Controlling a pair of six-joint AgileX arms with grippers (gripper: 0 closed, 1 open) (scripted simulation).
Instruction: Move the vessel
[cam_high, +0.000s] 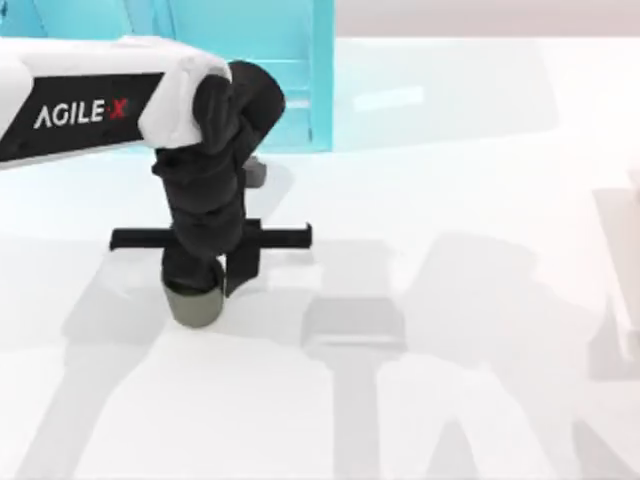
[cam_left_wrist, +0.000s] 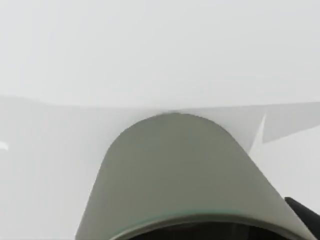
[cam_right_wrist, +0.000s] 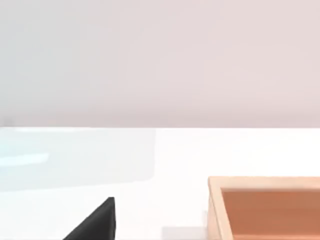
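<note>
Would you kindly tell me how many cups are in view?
1: the vessel, on the table's left part, under the left gripper; the left wrist view shows it close up.

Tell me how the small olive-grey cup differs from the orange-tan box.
The small, matte olive-grey cylindrical cup is round; the orange-tan, straight-walled box has a square corner. The cup is dull and dark, the box warm and light. The cup sits right under the left hand, on the left of the table; the box stands free in the right wrist view. Both are open on top.
</note>
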